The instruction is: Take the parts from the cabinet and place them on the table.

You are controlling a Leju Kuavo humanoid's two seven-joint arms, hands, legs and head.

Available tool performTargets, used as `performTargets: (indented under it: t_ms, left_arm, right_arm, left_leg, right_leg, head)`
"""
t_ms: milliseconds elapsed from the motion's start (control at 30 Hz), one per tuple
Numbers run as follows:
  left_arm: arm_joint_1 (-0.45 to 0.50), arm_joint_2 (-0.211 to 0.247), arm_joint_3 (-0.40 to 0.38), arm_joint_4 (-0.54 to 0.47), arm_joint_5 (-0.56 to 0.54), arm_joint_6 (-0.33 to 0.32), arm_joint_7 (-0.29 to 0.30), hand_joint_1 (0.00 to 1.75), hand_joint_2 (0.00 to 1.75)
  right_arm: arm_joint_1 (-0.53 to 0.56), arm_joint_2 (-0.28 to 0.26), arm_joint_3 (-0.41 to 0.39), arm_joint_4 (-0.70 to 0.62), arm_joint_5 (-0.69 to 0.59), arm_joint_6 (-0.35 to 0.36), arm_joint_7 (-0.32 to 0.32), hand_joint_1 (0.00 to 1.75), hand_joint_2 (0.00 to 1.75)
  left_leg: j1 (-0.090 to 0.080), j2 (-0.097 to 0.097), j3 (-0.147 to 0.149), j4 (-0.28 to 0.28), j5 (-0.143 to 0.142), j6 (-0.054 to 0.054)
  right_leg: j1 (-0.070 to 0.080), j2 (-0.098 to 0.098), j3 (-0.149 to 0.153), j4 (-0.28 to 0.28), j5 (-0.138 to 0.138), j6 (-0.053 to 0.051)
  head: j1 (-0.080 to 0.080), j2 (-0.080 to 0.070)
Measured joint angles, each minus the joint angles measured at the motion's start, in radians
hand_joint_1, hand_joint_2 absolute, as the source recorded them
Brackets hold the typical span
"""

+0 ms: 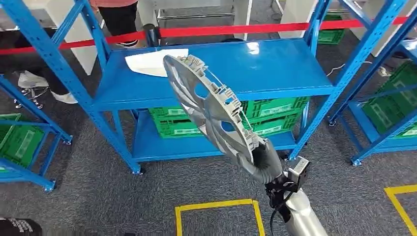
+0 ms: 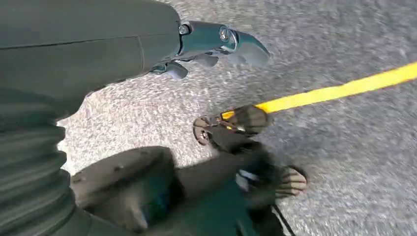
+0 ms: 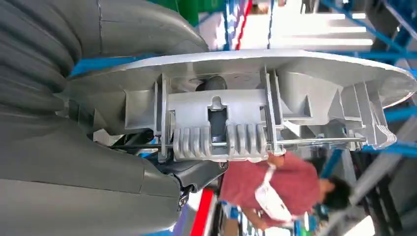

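We see one part, a silver-grey disc (image 1: 209,105) shaped like a wheel cover, with round cut-outs and a rim lined with ribbed clips and a thin wire ring. The right hand (image 1: 258,157) grasps it by the lower edge and holds it on edge in the air, tilted, in front of the blue rack (image 1: 275,73). In the right wrist view the disc (image 3: 255,93) shows its moulded back: ribs, clip blocks and the wire across them, with the right hand (image 3: 98,147) clamped on its rim.

One white sheet (image 1: 152,61) lies on the rack's upper shelf. Four green crates (image 1: 273,115) are stacked in twos on its lower shelf, and more green crates stand in neighbouring racks. A red barrier tape (image 1: 236,29) runs behind the rack. Two yellow floor outlines (image 1: 216,206) are partly visible.

The left hand (image 2: 147,54) hangs over grey carpet, holding nothing, fingers extended. One person (image 3: 280,184) in a red top stands beyond the tape.
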Motion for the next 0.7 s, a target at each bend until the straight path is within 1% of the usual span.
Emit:
performTargets:
  t_ms: [33,67,100,133,167,200,233,267,300,333,367,400,433,467,500,533,567,600,633,667,700]
  left_arm:
    - [-0.001,0.001,0.0,-0.001,0.0,0.001,0.0,0.0,1.75]
    - [0.001,0.001,0.0,-0.001,0.0,0.003,0.002,0.0,1.75]
    - [0.004,0.001,0.0,-0.001,0.001,0.003,0.004,0.0,1.75]
    - [0.006,0.001,0.0,-0.001,0.001,0.006,0.006,0.0,1.75]
    - [0.009,0.0,0.0,-0.001,0.002,0.007,0.007,0.0,1.75]
    - [0.01,0.0,0.0,-0.001,0.003,0.008,0.009,0.0,1.75]
    - [0.007,0.0,0.0,-0.001,0.003,0.008,0.01,0.0,1.75]
    - [0.005,-0.001,0.0,-0.001,0.003,0.008,0.01,0.0,1.75]
    - [0.006,-0.002,0.0,-0.001,0.003,0.008,0.011,0.0,1.75]
    - [0.007,-0.002,0.0,-0.001,0.003,0.009,0.011,0.0,1.75]
    - [0.01,-0.002,0.0,-0.001,0.002,0.008,0.011,0.0,1.75]
    - [0.012,-0.002,0.0,-0.001,0.0,0.009,0.012,0.0,1.75]
    - [0.013,-0.002,0.0,-0.001,0.0,0.009,0.012,0.0,1.75]
    - [0.014,-0.002,0.0,-0.001,0.0,0.009,0.012,0.0,1.75]
    - [0.014,-0.005,0.0,0.0,0.0,0.009,0.012,0.0,1.75]
    - [0.014,-0.006,0.0,0.0,0.0,0.009,0.011,0.0,1.75]
    - [0.014,-0.006,0.0,0.0,0.0,0.009,0.011,0.0,1.75]
    - [0.014,-0.006,0.0,0.0,0.0,0.009,0.01,0.0,1.75]
    - [0.015,-0.007,0.0,0.0,0.0,0.009,0.01,0.0,1.75]
    - [0.017,-0.005,0.0,0.0,0.0,0.009,0.01,0.0,1.75]
    - [0.018,-0.005,0.0,0.0,0.0,0.009,0.008,0.0,1.75]
  right_arm:
    - [-0.003,0.0,0.0,0.002,-0.003,0.0,0.0,1.75,1.75]
    - [-0.005,0.0,0.0,0.003,-0.008,0.002,0.001,1.75,1.75]
    - [-0.009,0.0,0.001,0.004,-0.016,0.007,0.001,1.75,1.75]
    - [-0.012,0.001,0.002,0.006,-0.023,0.011,0.002,1.75,1.75]
    - [-0.015,0.0,0.002,0.009,-0.027,0.014,0.003,1.75,1.75]
    - [-0.016,0.0,0.002,0.012,-0.029,0.015,0.007,1.75,1.75]
    - [-0.016,0.0,0.002,0.013,-0.03,0.011,0.008,1.75,1.75]
    - [-0.016,0.0,0.002,0.016,-0.028,0.008,0.011,1.75,1.75]
    - [-0.014,0.0,0.002,0.018,-0.025,0.004,0.012,1.75,1.75]
    - [-0.011,0.0,0.003,0.019,-0.023,-0.002,0.013,1.75,1.75]
    - [-0.008,0.0,0.003,0.021,-0.019,-0.007,0.014,1.75,1.75]
    - [-0.006,0.0,0.003,0.021,-0.018,-0.008,0.014,1.75,1.75]
    - [-0.004,0.0,0.003,0.021,-0.017,-0.009,0.015,1.75,1.75]
    - [-0.003,0.0,0.003,0.021,-0.016,-0.011,0.014,1.75,1.75]
    - [-0.004,0.0,0.003,0.02,-0.016,-0.013,0.014,1.75,1.75]
    - [-0.004,0.0,0.004,0.019,-0.016,-0.016,0.014,1.75,1.75]
    - [-0.001,0.0,0.004,0.019,-0.016,-0.017,0.014,1.75,1.75]
    - [-0.002,0.0,0.004,0.019,-0.016,-0.018,0.014,1.75,1.75]
    - [-0.001,0.0,0.004,0.019,-0.016,-0.02,0.013,1.75,1.75]
    - [-0.001,0.0,0.004,0.019,-0.015,-0.021,0.013,1.75,1.75]
    - [-0.002,0.0,0.004,0.019,-0.015,-0.02,0.013,1.75,1.75]
  left_leg:
    - [-0.01,-0.007,0.013,-0.028,-0.014,0.029]
    - [-0.009,-0.009,-0.003,-0.028,-0.01,0.04]
    - [-0.013,-0.017,-0.009,-0.022,-0.005,0.05]
    - [-0.015,-0.021,-0.015,-0.02,0.002,0.062]
    - [-0.011,-0.023,-0.026,-0.023,0.014,0.078]
    - [-0.011,-0.026,-0.039,-0.023,0.025,0.085]
    - [-0.012,-0.031,-0.052,-0.023,0.039,0.091]
    - [-0.014,-0.036,-0.071,-0.022,0.053,0.096]
    - [-0.018,-0.043,-0.088,-0.022,0.065,0.099]
    - [-0.021,-0.049,-0.104,-0.021,0.078,0.1]
    - [-0.024,-0.054,-0.121,-0.02,0.09,0.101]
    - [-0.028,-0.058,-0.136,-0.018,0.101,0.101]
    - [-0.032,-0.062,-0.149,-0.018,0.113,0.101]
    - [-0.034,-0.064,-0.159,-0.017,0.122,0.1]
    - [-0.034,-0.065,-0.165,-0.016,0.132,0.098]
    - [-0.038,-0.067,-0.169,-0.016,0.141,0.092]
    - [-0.035,-0.067,-0.166,-0.022,0.151,0.086]
    - [-0.032,-0.067,-0.168,-0.026,0.162,0.08]
    - [-0.031,-0.066,-0.167,-0.033,0.173,0.074]
    - [-0.037,-0.068,-0.175,-0.038,0.18,0.067]
    - [-0.034,-0.07,-0.186,-0.019,0.141,0.064]
  right_leg:
    - [0.002,-0.008,-0.002,0.004,0.004,0.006]
    - [0.005,-0.018,0.002,0.004,0.011,0.013]
    - [0.0,-0.024,0.001,0.001,0.021,0.018]
    - [-0.002,-0.03,0.0,0.0,0.028,0.026]
    - [-0.008,-0.011,-0.006,0.007,0.019,0.035]
    - [-0.009,0.035,-0.019,0.034,-0.031,0.042]
    - [-0.007,0.065,-0.038,0.093,-0.097,0.044]
    - [-0.005,0.081,-0.06,0.173,-0.157,0.043]
    - [-0.003,0.085,-0.076,0.245,-0.195,0.041]
    - [0.001,0.086,-0.081,0.294,-0.207,0.037]
    - [0.004,0.086,-0.068,0.308,-0.191,0.031]
    - [0.007,0.086,-0.035,0.279,-0.156,0.023]
    - [0.011,0.087,0.023,0.207,-0.118,0.012]
    - [0.017,0.087,0.087,0.121,-0.099,0.0]
    - [0.024,0.087,0.144,0.033,-0.129,-0.015]
    - [0.026,0.086,0.175,-0.029,-0.15,-0.014]
    - [0.03,0.087,0.167,-0.021,-0.139,-0.012]
    - [0.032,0.087,0.164,-0.023,-0.135,-0.016]
    - [0.035,0.087,0.159,-0.025,-0.125,-0.022]
    - [0.024,0.084,0.149,-0.035,-0.105,-0.027]
    - [0.02,0.082,0.134,-0.038,-0.093,-0.035]
  head:
    - [0.0,0.0]
    - [0.007,0.0]
    - [0.006,0.0]
    - [0.005,0.0]
    - [0.007,0.0]
    - [0.007,0.0]
    - [0.008,0.0]
    - [0.008,0.0]
    - [0.008,0.0]
    - [0.01,0.0]
    - [0.011,0.0]
    - [0.011,0.0]
    - [0.011,0.0]
    - [0.012,0.0]
    - [0.011,0.0]
    - [0.01,0.0]
    - [0.011,0.0]
    - [0.016,0.0]
    - [0.016,0.0]
    - [0.017,0.0]
    - [0.016,0.0]
